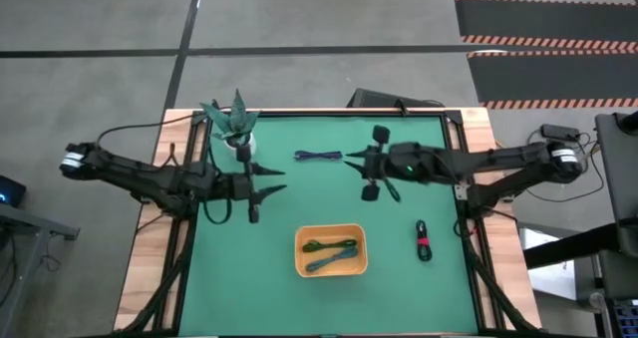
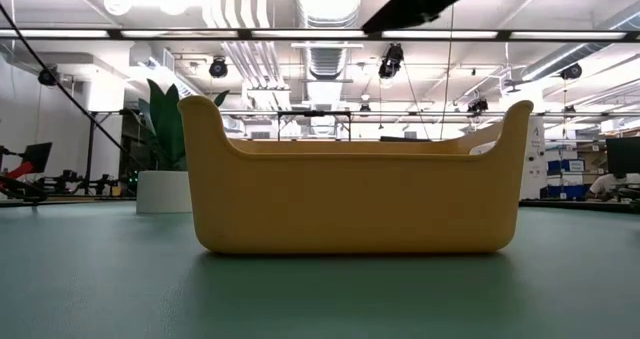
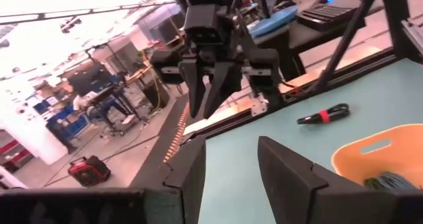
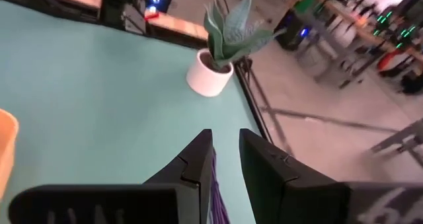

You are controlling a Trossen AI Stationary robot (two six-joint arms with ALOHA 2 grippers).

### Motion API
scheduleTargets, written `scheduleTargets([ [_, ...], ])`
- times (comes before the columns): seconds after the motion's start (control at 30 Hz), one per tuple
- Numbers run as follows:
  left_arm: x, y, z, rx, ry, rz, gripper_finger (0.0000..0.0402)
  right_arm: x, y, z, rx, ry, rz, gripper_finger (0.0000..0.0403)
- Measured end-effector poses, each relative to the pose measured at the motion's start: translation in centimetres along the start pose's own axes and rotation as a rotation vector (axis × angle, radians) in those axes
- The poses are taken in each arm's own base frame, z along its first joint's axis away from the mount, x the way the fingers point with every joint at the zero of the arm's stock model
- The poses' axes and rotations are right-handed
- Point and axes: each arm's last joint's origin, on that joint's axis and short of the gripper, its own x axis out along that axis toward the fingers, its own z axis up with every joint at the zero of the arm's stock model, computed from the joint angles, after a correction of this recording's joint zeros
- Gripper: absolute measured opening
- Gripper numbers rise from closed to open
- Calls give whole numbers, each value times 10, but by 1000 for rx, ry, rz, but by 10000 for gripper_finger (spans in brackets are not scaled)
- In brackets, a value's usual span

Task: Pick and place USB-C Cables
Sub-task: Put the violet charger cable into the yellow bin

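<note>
The dark blue cable (image 1: 317, 157) lies flat on the green mat, toward the far side. My right gripper (image 1: 351, 159) hangs above its right end, open by a narrow gap; in the right wrist view the blue cable (image 4: 217, 191) shows through the gap between the fingers of my right gripper (image 4: 226, 141). The green cable (image 1: 317, 245) and the teal cable (image 1: 337, 258) lie inside the orange tray (image 1: 304, 268). The black cable with a red band (image 1: 424, 240) lies on the mat right of the tray. My left gripper (image 1: 271, 183) waits open, left of centre.
A potted plant (image 1: 237, 129) in a white pot stands at the far left of the mat. The tray (image 2: 355, 214) stands in the middle of the low view. The left wrist view shows the right gripper (image 3: 208, 98) pointing down, clear of the mat, and the black cable (image 3: 322, 115).
</note>
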Motion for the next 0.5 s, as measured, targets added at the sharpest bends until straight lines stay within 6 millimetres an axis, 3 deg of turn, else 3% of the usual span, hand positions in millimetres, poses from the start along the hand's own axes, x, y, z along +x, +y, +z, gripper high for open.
scheduleTargets([
  [0.27, -4, 5, 0, -8, 18, 71, 123, 45, -37, 19, 39, 91, 148, 68],
  [0.5, -5, 6, 0, -8, 32, 100, 123, 90, -59, 16, 52, 214, 223, 68],
])
